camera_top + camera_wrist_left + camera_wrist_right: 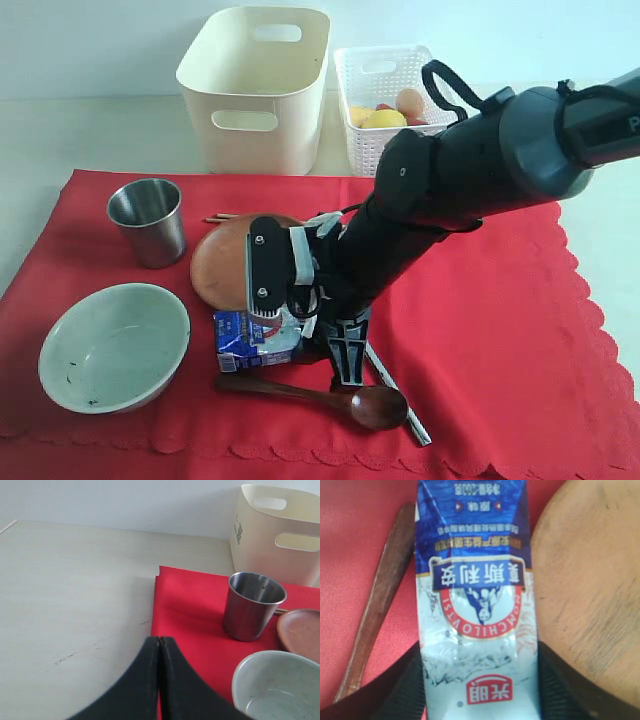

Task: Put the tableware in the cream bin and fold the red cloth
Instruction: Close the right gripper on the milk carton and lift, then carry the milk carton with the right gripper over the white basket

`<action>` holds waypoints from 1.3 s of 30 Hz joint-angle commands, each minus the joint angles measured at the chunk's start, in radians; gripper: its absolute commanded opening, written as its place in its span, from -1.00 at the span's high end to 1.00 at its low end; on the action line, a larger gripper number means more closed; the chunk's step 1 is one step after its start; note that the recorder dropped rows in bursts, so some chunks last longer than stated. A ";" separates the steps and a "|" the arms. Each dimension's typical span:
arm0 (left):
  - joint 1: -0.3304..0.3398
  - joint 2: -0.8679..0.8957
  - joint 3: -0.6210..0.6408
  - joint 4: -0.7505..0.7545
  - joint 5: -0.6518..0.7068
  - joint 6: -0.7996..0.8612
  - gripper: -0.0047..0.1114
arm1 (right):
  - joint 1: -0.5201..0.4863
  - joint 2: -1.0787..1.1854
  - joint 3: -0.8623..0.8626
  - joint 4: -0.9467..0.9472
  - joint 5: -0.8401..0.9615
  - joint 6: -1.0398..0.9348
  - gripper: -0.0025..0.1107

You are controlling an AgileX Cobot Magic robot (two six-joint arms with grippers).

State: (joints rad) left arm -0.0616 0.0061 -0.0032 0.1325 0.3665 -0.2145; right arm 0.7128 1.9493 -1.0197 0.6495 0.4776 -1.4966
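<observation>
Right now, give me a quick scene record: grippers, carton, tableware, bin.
left gripper: shut, empty, near cloth edge
right gripper: astride carton, gripping it
carton: on cloth, between plate and spoon
on cloth: cup, bowl, plate, spoon, knife, chopsticks
bin: behind cloth, contents unseen
cloth: unfolded

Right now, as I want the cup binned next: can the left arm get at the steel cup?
Probably yes: only bare red cloth lies between the shut left tool and the upright steel cup, and the right arm is off at the milk carton.
</observation>
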 commanded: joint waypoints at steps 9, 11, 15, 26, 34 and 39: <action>0.004 -0.006 0.003 -0.005 -0.009 0.000 0.92 | 0.002 -0.077 -0.005 -0.002 -0.012 0.006 0.96; 0.004 -0.006 0.003 -0.005 -0.009 0.000 0.92 | 0.002 -0.087 -0.005 -0.002 -0.012 0.006 0.96; 0.004 -0.006 0.003 -0.005 -0.009 0.000 0.92 | 0.002 -0.109 -0.005 0.005 -0.010 0.009 0.96; 0.004 -0.006 0.003 -0.005 -0.009 0.000 0.92 | 0.002 -0.179 -0.005 0.005 0.001 0.051 0.96; 0.004 -0.006 0.003 -0.005 -0.009 0.000 0.92 | 0.002 -0.229 -0.005 0.005 0.008 0.071 0.96; 0.004 -0.006 0.003 -0.005 -0.009 0.000 0.92 | 0.002 -0.269 -0.005 0.003 0.009 0.132 0.96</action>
State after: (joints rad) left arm -0.0616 0.0061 -0.0032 0.1325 0.3665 -0.2145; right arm 0.7128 1.7133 -1.0197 0.6398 0.4938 -1.4013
